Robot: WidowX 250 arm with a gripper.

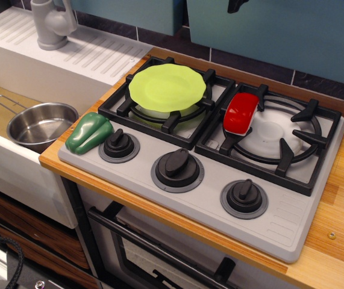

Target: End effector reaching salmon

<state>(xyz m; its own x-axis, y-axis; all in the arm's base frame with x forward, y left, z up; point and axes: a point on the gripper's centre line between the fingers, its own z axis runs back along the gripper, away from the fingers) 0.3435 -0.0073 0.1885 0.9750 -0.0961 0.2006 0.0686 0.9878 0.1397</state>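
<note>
Salmon (241, 112) on right burner grate, unattended
It lay red and glossy on the left side of that grate (280, 144), beside the green plate (167, 87); only a dark tip of the gripper (237, 5) showed at the top edge, jaw state undeterminable

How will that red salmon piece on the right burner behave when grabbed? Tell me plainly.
The salmon looks glossy and smooth, so it may slip between fingers. Its rounded ends and its perch across the black grate bars suggest that it could rock or slide off if nudged. It appears to be rigid moulded plastic, probably light for its size.
</note>
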